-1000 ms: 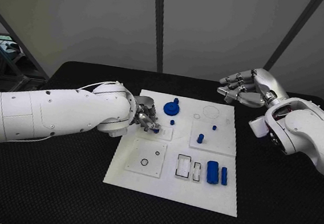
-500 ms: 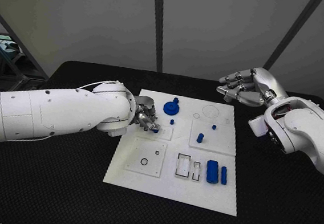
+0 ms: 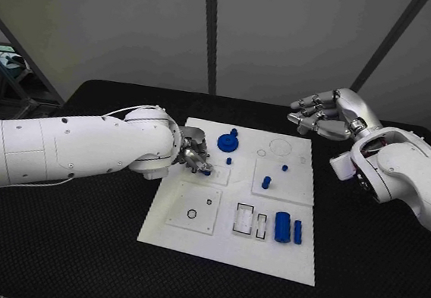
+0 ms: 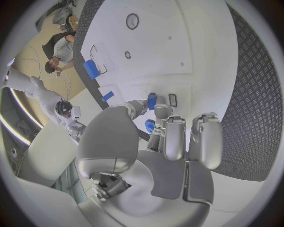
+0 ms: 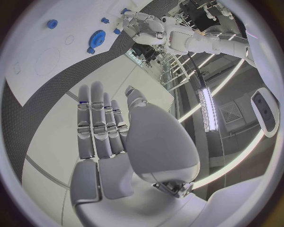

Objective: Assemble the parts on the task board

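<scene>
Fingers [image 4: 153, 105] of the left hand [image 3: 194, 158] pinch a small blue peg [image 4: 151, 100], seemingly upright, over the task board [image 3: 223, 254]; right hand [image 3: 327, 115] hovers upper right, fingers loosely apart, holding nothing.

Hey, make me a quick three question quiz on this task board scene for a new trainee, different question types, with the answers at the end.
1. True or false: the left hand holds a small blue part at the task board's left edge.
2. Multiple choice: where is the right hand? A) pressing on the blue gear; B) raised beyond the board's far right corner, holding nothing; C) gripping the two blue cylinders.
3. Fill in: the two blue cylinders lie side by side near the board's ____ edge.

Key: 1 true; 2 B; 3 right.
</scene>
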{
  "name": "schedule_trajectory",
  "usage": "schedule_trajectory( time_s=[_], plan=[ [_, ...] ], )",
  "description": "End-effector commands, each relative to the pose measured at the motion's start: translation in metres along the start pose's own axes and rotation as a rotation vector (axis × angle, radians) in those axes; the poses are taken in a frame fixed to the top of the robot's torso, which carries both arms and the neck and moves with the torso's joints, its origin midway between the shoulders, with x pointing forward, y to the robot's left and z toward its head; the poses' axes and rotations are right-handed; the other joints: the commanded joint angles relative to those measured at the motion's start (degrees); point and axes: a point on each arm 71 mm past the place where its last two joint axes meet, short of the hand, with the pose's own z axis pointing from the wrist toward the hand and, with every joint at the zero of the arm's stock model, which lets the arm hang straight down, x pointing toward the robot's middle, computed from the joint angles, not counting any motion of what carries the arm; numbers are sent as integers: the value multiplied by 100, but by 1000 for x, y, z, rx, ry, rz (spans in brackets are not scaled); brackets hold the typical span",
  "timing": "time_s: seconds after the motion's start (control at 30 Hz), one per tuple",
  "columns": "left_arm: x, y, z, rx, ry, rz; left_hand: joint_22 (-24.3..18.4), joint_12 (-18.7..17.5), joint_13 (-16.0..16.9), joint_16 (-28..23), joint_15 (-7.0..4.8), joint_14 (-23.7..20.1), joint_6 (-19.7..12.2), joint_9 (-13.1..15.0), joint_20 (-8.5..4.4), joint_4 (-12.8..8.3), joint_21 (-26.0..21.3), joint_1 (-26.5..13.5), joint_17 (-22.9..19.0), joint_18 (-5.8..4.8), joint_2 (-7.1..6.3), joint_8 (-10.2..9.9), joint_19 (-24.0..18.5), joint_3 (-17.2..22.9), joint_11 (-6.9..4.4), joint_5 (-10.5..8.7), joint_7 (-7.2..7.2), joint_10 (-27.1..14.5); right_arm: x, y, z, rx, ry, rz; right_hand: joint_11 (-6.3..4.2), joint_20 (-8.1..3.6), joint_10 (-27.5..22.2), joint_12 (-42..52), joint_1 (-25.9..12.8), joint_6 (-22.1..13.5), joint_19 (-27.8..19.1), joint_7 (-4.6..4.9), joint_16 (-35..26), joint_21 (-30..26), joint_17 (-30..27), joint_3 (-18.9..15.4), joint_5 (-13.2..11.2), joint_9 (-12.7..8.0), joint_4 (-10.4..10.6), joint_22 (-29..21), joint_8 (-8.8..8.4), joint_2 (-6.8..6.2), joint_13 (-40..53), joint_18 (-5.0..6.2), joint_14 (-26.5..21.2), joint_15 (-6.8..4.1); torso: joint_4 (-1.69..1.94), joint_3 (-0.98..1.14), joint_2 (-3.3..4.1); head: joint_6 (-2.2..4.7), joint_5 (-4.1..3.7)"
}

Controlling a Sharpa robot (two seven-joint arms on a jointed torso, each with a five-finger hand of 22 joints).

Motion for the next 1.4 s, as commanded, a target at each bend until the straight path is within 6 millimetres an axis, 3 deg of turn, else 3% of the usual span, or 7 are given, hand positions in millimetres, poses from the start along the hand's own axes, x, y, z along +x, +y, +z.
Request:
schedule_trajectory(
  time_s=[0.03, 0.27, 0.83, 1.1, 1.4],
  plan=[
    [5, 3, 1, -19, 57, 25, 520, 0, 3, -40, -46, 376, 31, -3, -61, -769, 34, -186, 881, -24, 21, 1, 179, 687, -63, 13, -63, 36, -1, 2, 1, -8, -7, -2, -2, 30, -52, 32, -43, -23, 29, 7, -21, -24, 9, -23, 24, 9, 8, -6, -26, 32, -7, 66, -18, 19, -1, 0, 1, -9, -5],
    [6, 4, 3, -21, 71, 26, 592, 128, 135, -40, -72, 380, 174, -72, -82, -573, 73, -577, 890, -40, 90, -68, 213, 221, -89, -7, -105, 127, -1, 2, 0, -7, -7, -2, 0, 31, -57, 33, -52, -26, 32, 8, -26, -31, 10, -23, 32, 8, 19, -10, -26, 45, -12, 66, -19, 21, -3, 2, -1, -46, -13],
    [5, 3, 5, -23, 61, 14, 705, 286, 323, -42, -94, 385, 339, -150, -109, -415, 140, -751, 899, -64, 216, -162, 264, -378, -112, -6, -129, 226, -1, 2, 0, -6, -7, -2, 3, 33, -62, 37, -74, -29, 37, 11, -33, -40, 11, -29, 39, 8, 38, -15, -26, 55, -18, 65, -18, 25, 2, -5, 2, -50, -35],
    [4, 1, 6, -21, 55, 10, 767, 373, 418, -41, -85, 388, 437, -188, -104, -19, 178, -1136, 906, -78, 307, -211, 290, -910, -103, -17, -120, 279, -1, 2, 0, -7, -5, 0, 5, 35, -66, 39, -88, -32, 39, 12, -37, -45, 11, -36, 40, 8, 48, -19, -27, 56, -22, 64, -19, 27, 0, -6, 1, -48, -42],
    [3, 1, 7, -22, 48, 5, 794, 417, 472, -44, -91, 389, 472, -205, -109, 124, 191, -1175, 909, -82, 377, -244, 300, -1216, -109, 0, -129, 298, -1, 1, 0, -5, -4, 0, 7, 37, -74, 40, -103, -36, 40, 14, -43, -53, 12, -45, 42, 8, 59, -23, -27, 54, -27, 63, -21, 30, 4, -7, 0, -40, -58]
  ],
)
